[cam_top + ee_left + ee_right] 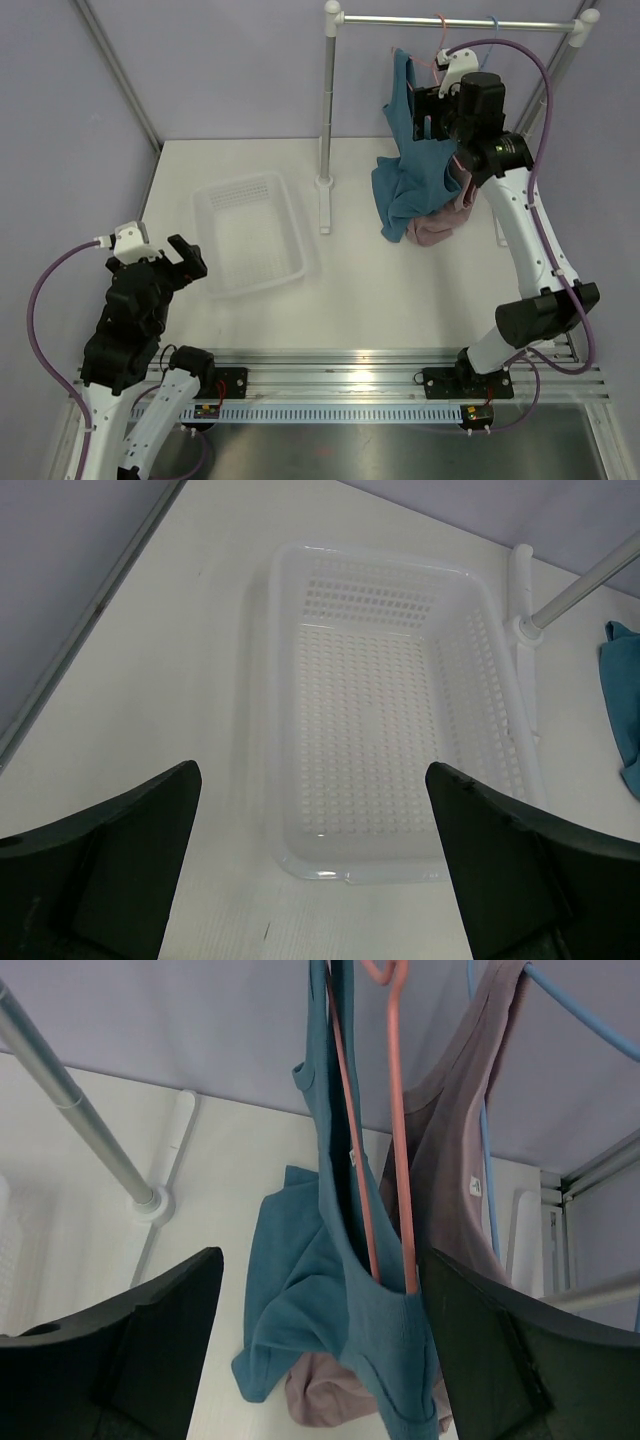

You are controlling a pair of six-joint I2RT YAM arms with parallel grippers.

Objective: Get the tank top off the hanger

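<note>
The teal-blue tank top (408, 170) hangs from the rail at the back right, its lower part bunched on the table. In the right wrist view the tank top (330, 1290) hangs on the salmon-pink hanger (395, 1130), whose two thin arms run down inside it. My right gripper (432, 112) is open, raised beside the top; in its wrist view the right gripper (320, 1360) has the cloth between its spread fingers, not pinched. My left gripper (165, 258) is open and empty at the near left, just before the basket; the left gripper (312, 880) shows there too.
A white perforated basket (290, 200) sits left of centre, also in the left wrist view (470, 600). A dusty-pink top (450, 1160) hangs on a pale blue hanger (580, 1010) right of the teal one. The rack pole (328, 100) stands mid-table with its base (152, 1203).
</note>
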